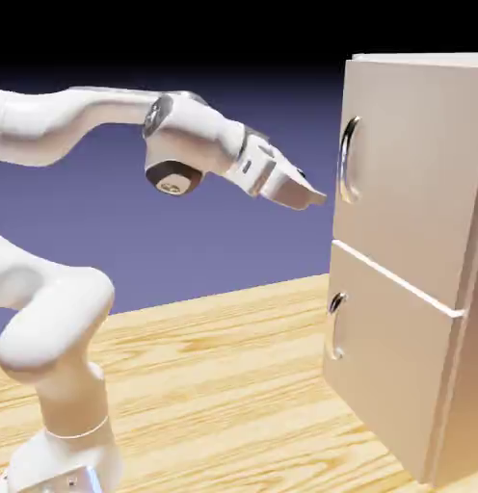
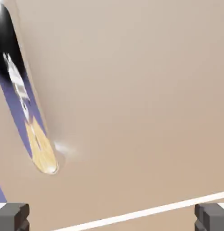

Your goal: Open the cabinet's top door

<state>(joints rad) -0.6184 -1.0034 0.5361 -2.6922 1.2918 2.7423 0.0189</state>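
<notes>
White and glossy, my arm reaches in from the exterior view's left, and the gripper (image 1: 305,195) at its end points slanting downward toward the cabinet (image 1: 416,250), near it but not touching. Its fingers (image 2: 12,215) sit at opposite corners of the hand view, so the jaws are spread wide with nothing between them. Just ahead of the hand and slightly above its tips is the handle (image 1: 349,159) of the top door (image 1: 416,164): a curved, polished silver bar whose long axis runs vertically up the panel's near edge. In the hand view it shows off to the left, mirror-bright, reflecting the wood-grain table (image 1: 233,385). I judge I must shift toward it and straddle the bar. The door is flat, matte beige, and looks shut above the pale seam.
</notes>
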